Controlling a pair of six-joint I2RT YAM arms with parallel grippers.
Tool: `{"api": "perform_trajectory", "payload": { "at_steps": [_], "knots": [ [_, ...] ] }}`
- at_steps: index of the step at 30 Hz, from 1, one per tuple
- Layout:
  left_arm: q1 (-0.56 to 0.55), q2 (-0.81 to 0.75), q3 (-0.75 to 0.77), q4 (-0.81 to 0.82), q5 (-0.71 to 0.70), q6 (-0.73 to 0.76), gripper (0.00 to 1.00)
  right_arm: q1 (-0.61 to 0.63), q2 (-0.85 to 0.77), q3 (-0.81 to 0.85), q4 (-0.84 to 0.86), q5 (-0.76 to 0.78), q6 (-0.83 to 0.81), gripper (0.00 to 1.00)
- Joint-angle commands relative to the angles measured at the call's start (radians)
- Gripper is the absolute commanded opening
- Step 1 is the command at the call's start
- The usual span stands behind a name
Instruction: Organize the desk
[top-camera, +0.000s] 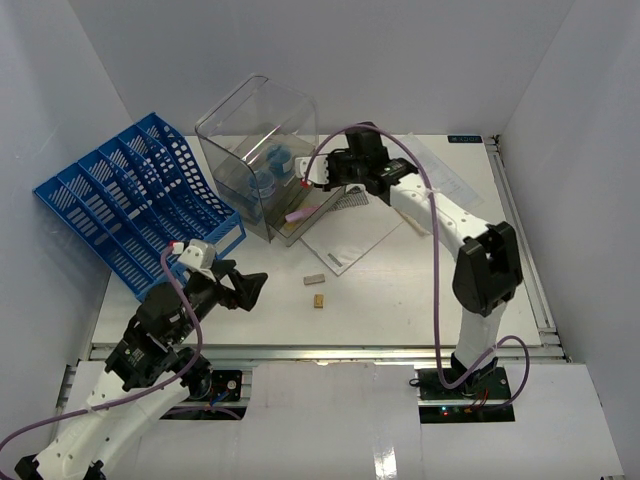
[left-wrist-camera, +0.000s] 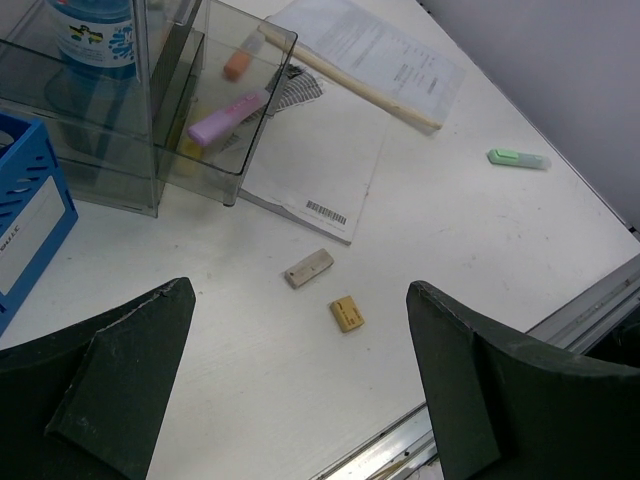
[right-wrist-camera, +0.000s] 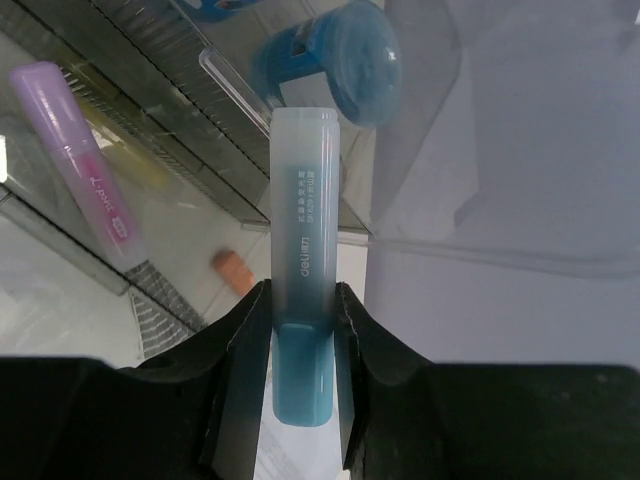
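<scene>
Right claw (right-wrist-camera: 300, 302) clamps blue highlighter (right-wrist-camera: 303, 190) beside clear bin (top-camera: 252, 108); left claw (left-wrist-camera: 300, 292) gapes above desk (top-camera: 400, 305).

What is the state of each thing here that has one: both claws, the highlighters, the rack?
left claw: open, holding nothing, above the desk.
right claw: shut on the blue highlighter.
blue highlighter: held between the fingers, close to the clear bin.
pink highlighter: lying flat inside the clear bin.
green highlighter: lying on the desk, untouched.
blue file rack: tilted back, slots look empty.
</scene>
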Motion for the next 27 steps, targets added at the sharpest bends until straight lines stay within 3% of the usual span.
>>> {"api": "perform_trajectory", "payload": {
  "at_steps": [1, 6, 10, 13, 17, 21, 24, 27],
  "knots": [
    [0.004, 0.025, -0.001, 0.016, 0.007, -0.002, 0.98, 0.037, 0.081, 0.038, 0.092, 0.09, -0.073, 0.18],
    [0.004, 0.037, -0.003, 0.019, 0.015, 0.0, 0.98, 0.045, 0.117, 0.029, 0.129, 0.092, -0.066, 0.3],
    [0.004, 0.04, -0.004, 0.025, 0.025, 0.002, 0.98, 0.046, 0.127, 0.016, 0.151, 0.094, -0.018, 0.66],
    [0.004, 0.043, -0.005, 0.027, 0.019, -0.005, 0.98, 0.045, 0.113, 0.013, 0.151, 0.093, 0.077, 0.79],
    [0.004, 0.039, -0.008, 0.027, 0.0, -0.019, 0.98, 0.015, 0.024, -0.029, 0.125, 0.034, 0.231, 0.84],
    [0.004, 0.04, -0.009, 0.03, 0.022, -0.016, 0.98, -0.081, -0.12, -0.115, -0.03, -0.13, 0.382, 0.88],
    [0.004, 0.043, -0.01, 0.033, 0.045, -0.015, 0.98, -0.215, -0.236, -0.256, -0.206, -0.228, 0.365, 0.91],
    [0.003, 0.05, -0.012, 0.04, 0.066, -0.013, 0.98, -0.365, -0.353, -0.397, -0.349, -0.215, 0.253, 0.92]
  ]
}}
